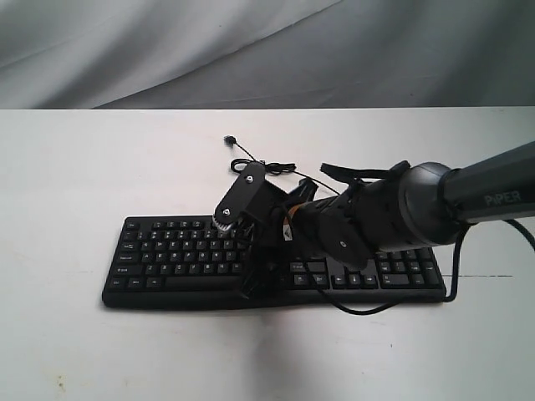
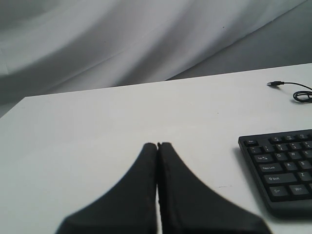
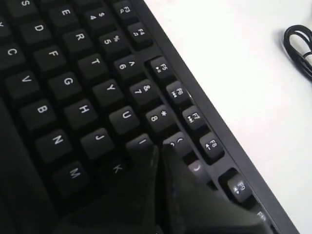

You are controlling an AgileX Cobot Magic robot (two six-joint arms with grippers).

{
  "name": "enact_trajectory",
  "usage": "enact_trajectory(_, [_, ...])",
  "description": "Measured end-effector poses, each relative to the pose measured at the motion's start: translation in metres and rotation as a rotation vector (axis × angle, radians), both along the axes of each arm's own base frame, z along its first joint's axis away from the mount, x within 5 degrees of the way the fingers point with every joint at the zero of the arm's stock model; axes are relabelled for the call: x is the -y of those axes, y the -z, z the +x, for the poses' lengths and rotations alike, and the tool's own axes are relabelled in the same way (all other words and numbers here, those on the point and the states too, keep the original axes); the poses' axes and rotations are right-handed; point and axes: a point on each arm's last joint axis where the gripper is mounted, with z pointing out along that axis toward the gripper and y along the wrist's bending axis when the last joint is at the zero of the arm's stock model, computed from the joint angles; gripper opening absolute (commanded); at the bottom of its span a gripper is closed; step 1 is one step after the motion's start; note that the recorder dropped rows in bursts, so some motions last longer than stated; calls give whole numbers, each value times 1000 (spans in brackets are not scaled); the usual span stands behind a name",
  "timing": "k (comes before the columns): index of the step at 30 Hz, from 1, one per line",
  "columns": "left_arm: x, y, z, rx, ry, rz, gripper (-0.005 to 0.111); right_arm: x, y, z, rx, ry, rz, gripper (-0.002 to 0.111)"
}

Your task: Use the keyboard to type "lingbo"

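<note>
The black keyboard [image 1: 167, 251] lies across the white table, with its left end also in the left wrist view [image 2: 285, 168]. My right gripper [image 1: 251, 280] reaches across its middle, pointing down at the letter keys. In the right wrist view the right gripper [image 3: 158, 148] is shut with nothing in it. Its tips sit low at the seam between the I key [image 3: 141, 142] and the 9 key [image 3: 175, 141]; whether a key is pressed I cannot tell. My left gripper [image 2: 157, 145] is shut and empty over bare table, left of the keyboard.
The thin black cable [image 1: 263, 167] coils behind the keyboard, ending in a USB plug [image 1: 228, 139] on the table. The coil [image 2: 303, 95] and plug [image 2: 275, 84] also show in the left wrist view. A grey cloth backdrop [image 1: 251, 50] hangs beyond the table's far edge.
</note>
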Motion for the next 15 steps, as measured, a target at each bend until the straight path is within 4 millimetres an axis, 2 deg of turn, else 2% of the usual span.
enact_trajectory(5, [0,0,0,0,0,0,0,3,7,4,-2,10,1,0])
enact_trajectory(15, [0,0,0,0,0,0,0,3,6,5,7,11,8,0])
